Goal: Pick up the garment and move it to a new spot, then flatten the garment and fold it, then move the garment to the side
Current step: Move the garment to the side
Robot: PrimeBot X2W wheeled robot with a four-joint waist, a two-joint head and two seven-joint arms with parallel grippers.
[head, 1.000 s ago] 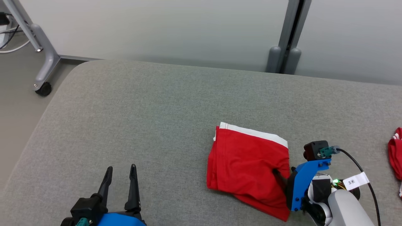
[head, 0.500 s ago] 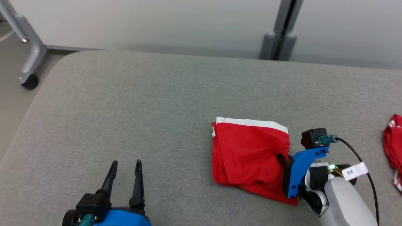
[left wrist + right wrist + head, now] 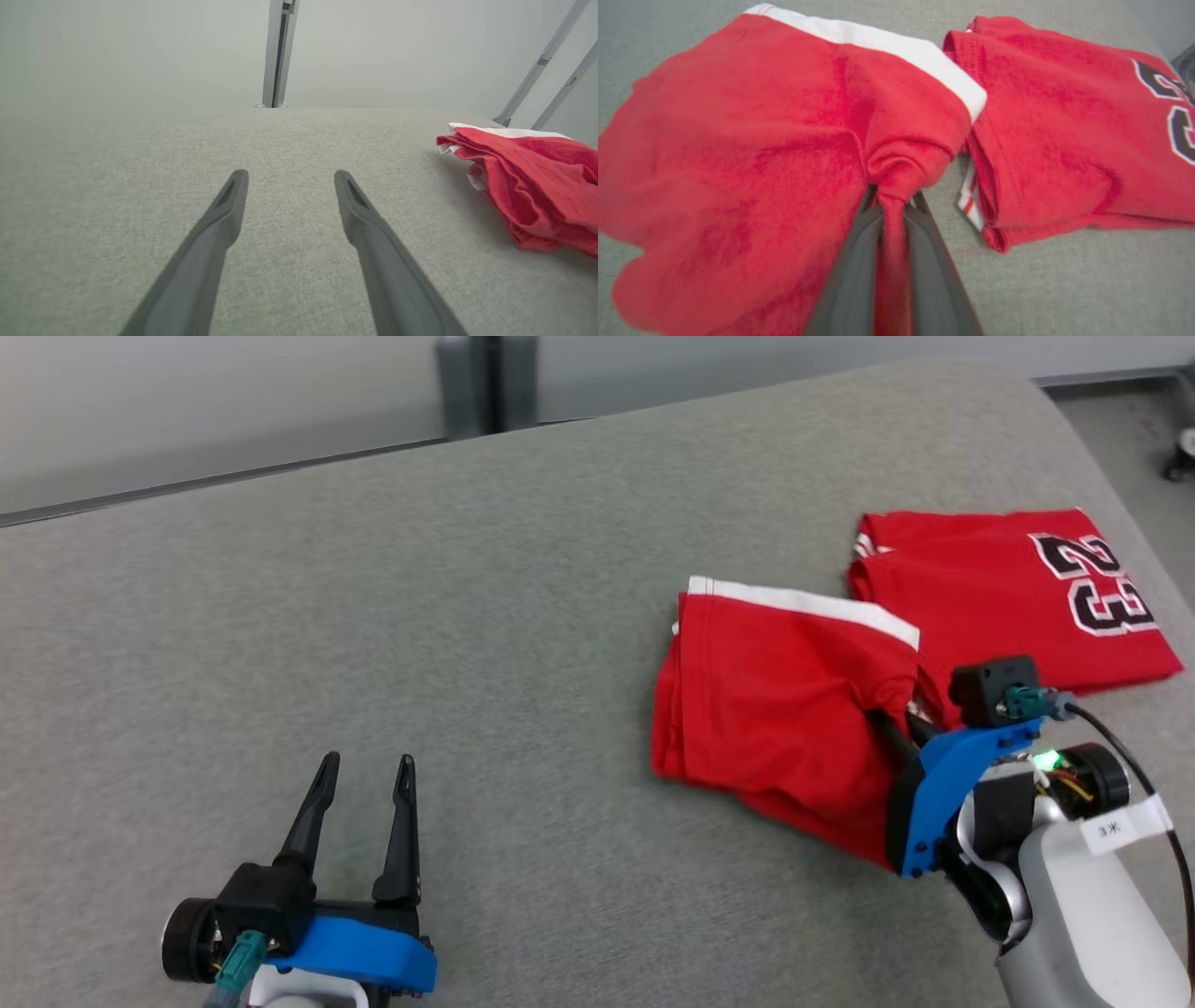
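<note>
The garment is a folded red piece with a white band along its far edge, lying on the grey padded surface right of centre. My right gripper is shut on a bunched fold at its right edge; in the right wrist view the cloth is pinched between the two dark fingers. My left gripper hovers open over bare padding at the lower left, well clear of the garment, with nothing between its fingers.
A second folded red shirt with a black "23" lies just right of the held garment, nearly touching it. The surface's rounded right edge is close behind it. A grey post stands beyond the far edge.
My right gripper has shut on the garment's right edge and drawn it right, close to the numbered shirt. The head camera has swung right, shifting the whole picture. The left gripper stays open.
</note>
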